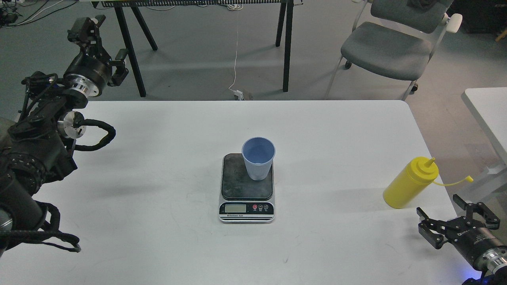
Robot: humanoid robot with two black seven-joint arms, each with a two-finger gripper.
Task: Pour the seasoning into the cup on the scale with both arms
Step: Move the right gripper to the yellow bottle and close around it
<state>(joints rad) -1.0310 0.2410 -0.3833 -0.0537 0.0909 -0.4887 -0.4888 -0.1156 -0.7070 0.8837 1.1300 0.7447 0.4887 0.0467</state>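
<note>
The yellow seasoning bottle (410, 183) stands near the table's right edge, its nozzle pointing up and its cap strap trailing right. The light-blue cup (258, 158) stands upright on the back right part of the scale (246, 186) at the table's middle. My right gripper (440, 209) is open and empty at the lower right. It sits just in front and to the right of the bottle, not touching it. My left gripper (103, 42) is raised beyond the table's far left corner, open and empty, far from the cup.
The white table (158, 221) ends close to the right of the bottle. A grey chair (390, 47) and black trestle legs (286, 43) stand behind the table. A second white table (489, 107) is at the right.
</note>
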